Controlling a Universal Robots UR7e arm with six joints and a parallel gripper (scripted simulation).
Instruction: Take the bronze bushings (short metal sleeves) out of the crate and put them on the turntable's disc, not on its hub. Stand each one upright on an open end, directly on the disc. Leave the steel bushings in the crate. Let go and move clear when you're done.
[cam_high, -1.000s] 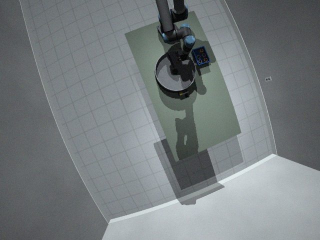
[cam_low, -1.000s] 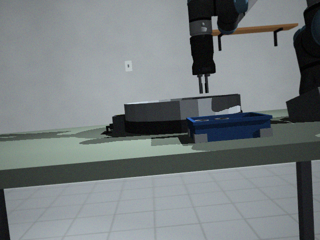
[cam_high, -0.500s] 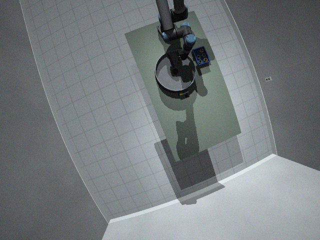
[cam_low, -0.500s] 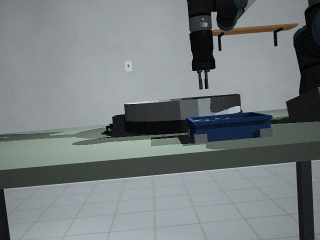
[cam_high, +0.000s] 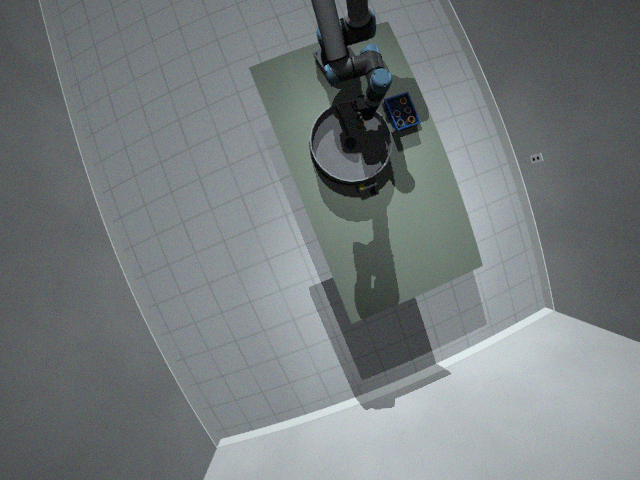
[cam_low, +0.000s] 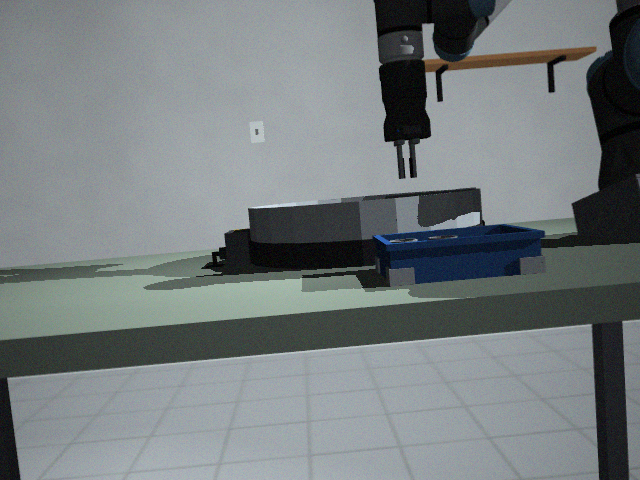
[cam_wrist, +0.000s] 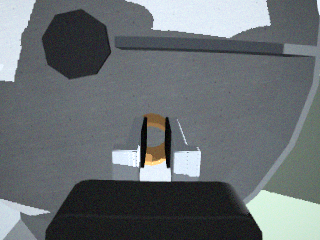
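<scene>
The turntable (cam_high: 349, 149) (cam_wrist: 75, 43) is a grey disc inside a raised rim (cam_low: 361, 219), with a dark hub. One bronze bushing (cam_wrist: 156, 140) stands upright on the disc, away from the hub. It shows in the wrist view through the gap between my fingers, well below them. My gripper (cam_low: 406, 175) hangs above the rim, its fingers a narrow gap apart with nothing between them. The blue crate (cam_high: 401, 109) sits beside the turntable (cam_low: 457, 252) and holds several bushings, some of them bronze (cam_high: 411, 119).
A thin grey bar (cam_wrist: 200, 44) lies across the disc beyond the bushing. A dark box (cam_low: 235, 248) juts from the turntable's base. The arm's base (cam_low: 615, 206) stands right of the crate. A wooden shelf (cam_low: 509, 56) hangs on the back wall.
</scene>
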